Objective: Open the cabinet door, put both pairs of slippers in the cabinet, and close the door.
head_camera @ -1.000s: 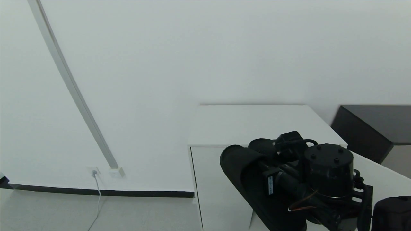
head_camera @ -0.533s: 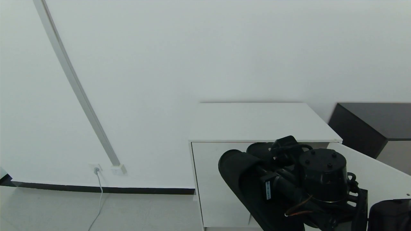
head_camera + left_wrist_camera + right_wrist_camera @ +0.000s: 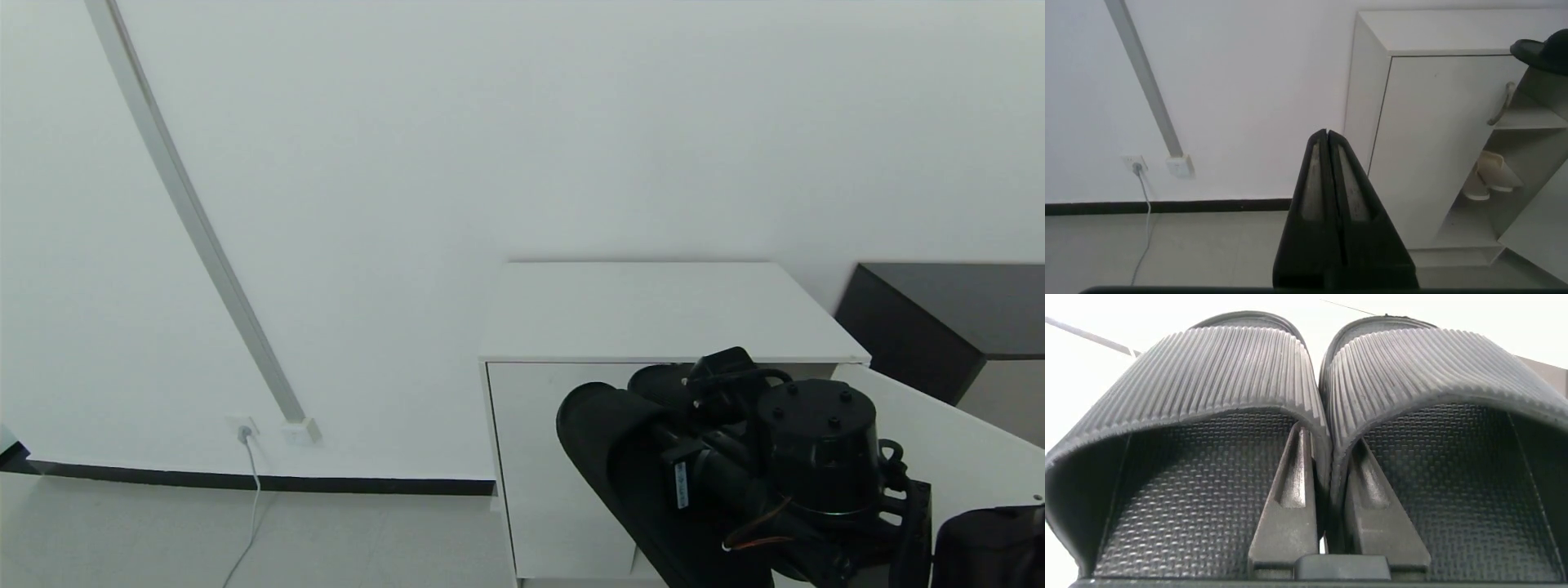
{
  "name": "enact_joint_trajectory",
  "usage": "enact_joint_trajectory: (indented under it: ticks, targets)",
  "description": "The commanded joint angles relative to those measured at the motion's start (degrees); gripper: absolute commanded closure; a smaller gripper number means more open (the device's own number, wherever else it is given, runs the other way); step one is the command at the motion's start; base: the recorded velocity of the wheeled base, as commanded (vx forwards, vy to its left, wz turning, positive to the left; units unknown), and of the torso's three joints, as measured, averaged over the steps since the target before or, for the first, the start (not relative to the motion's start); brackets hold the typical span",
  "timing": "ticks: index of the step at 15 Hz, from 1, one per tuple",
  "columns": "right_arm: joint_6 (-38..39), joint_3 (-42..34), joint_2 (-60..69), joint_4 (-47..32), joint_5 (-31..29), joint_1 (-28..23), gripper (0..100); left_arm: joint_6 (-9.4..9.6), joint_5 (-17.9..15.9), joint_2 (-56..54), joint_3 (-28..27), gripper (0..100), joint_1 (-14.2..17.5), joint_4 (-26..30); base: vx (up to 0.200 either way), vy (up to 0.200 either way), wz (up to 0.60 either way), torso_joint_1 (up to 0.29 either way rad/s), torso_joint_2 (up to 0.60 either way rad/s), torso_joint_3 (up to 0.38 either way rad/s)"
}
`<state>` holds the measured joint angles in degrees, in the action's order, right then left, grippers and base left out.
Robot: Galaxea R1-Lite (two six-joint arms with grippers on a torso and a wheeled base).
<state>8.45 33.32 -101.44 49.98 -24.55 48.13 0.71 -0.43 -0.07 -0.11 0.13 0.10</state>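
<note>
- Head view: white cabinet [image 3: 653, 306] against the wall, right of centre. Left door [image 3: 555, 457] closed, right door [image 3: 947, 441] swung open toward the camera. Black slippers [image 3: 608, 433] held up side by side just in front of the cabinet's open half, toes toward it. Dark unit [image 3: 947, 327] just beside the cabinet on the right. On the wall to the left, slanting conduit [image 3: 188, 212] and socket [image 3: 242, 429] with a cable hanging to the floor.
- Left wrist view: left gripper [image 3: 1328, 188] clenched, fingers pressed flat together, nothing between them, well apart from the cabinet. Pale slippers [image 3: 1490, 173] inside the open half, below the upper shelf [image 3: 1535, 122]. Handle [image 3: 1503, 102] at the closed door's edge.
- Right wrist view: right gripper [image 3: 1327, 441] grasping the black slippers, one finger inside each, pinching the two touching inner walls together.
</note>
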Motion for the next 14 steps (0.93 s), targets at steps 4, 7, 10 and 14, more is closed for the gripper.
enact_joint_trajectory:
  ticks: [4,7,10,14]
  targets:
    - [-0.1,0.0,0.5,0.0,-0.8,0.5,100,0.00,0.0,0.1,0.0,100,0.0,0.0,0.000,-0.200,0.00,0.005,0.00,0.002]
    - [-0.1,0.0,1.0,0.0,-0.9,1.1,100,0.00,0.0,0.1,0.0,100,0.0,0.0,0.000,-0.200,0.00,0.004,0.00,0.004]
    - [-0.1,-0.3,1.9,0.0,-0.8,1.2,100,0.00,0.0,0.1,0.0,100,0.0,0.0,0.000,-0.200,0.00,0.001,0.00,0.004]
    - [-0.1,-1.1,2.5,0.0,-0.8,1.8,100,-0.09,0.0,0.1,0.0,100,0.0,0.0,0.000,-0.050,0.00,0.001,0.00,0.001]
